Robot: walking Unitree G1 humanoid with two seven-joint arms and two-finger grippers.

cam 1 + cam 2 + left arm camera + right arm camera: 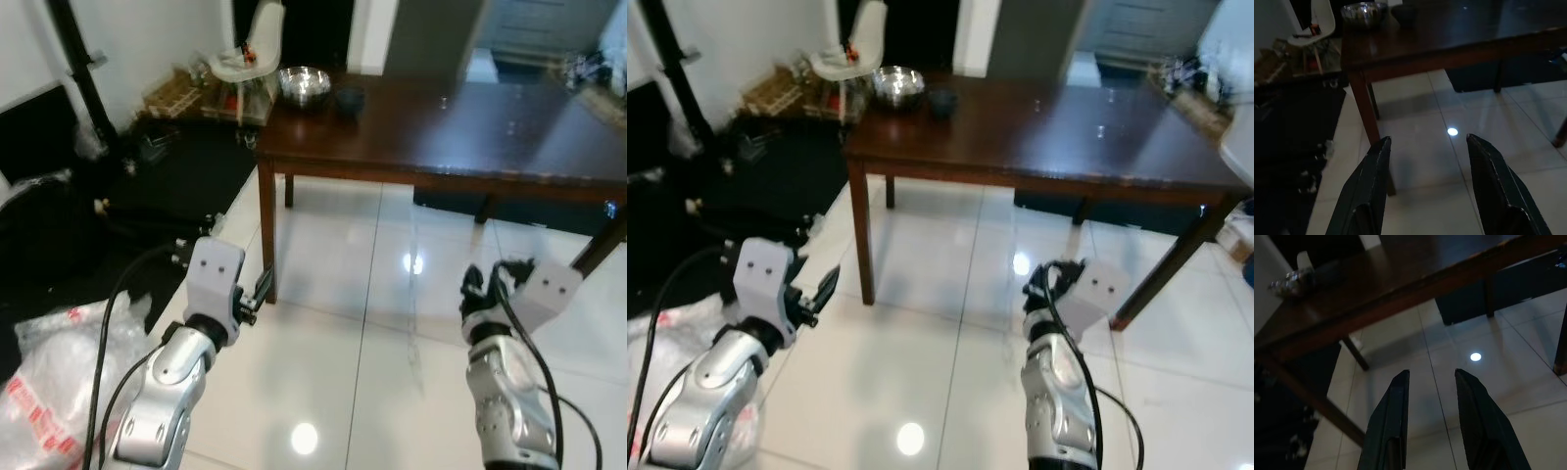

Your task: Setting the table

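**Close the gap to the table before you reach**

You are standing short of the dark wooden table (pixel 460 127), with white floor tiles (pixel 333 294) between you and its near edge. Both arms are held low in front of you. The left gripper (pixel 1425 191) has its fingers spread wide with nothing between them; the right gripper (pixel 1432 426) also stands parted and empty, its gap a little narrower. Neither is near anything it could take hold of.

The step in hand looks like the approach. The tableware sits at the far left corner of the table: one metal bowl (pixel 304 85) and, just to its right, one small dark bowl (pixel 350 100). To do this well, walk forward and somewhat left, so that corner comes within reach of the left arm. Mind the near left table leg (pixel 266 235), which stands just ahead of the left gripper; raise both arms above the tabletop edge before you close in, or the fingers may catch the apron. Keep the fingers parted until you are over a bowl's rim.

By count: one table, two bowls on it, one white chair (pixel 257 49) beyond the far left corner, and one crumpled plastic bag (pixel 59 372) on the floor at your near left. I can make out no plates, cutlery or glasses.
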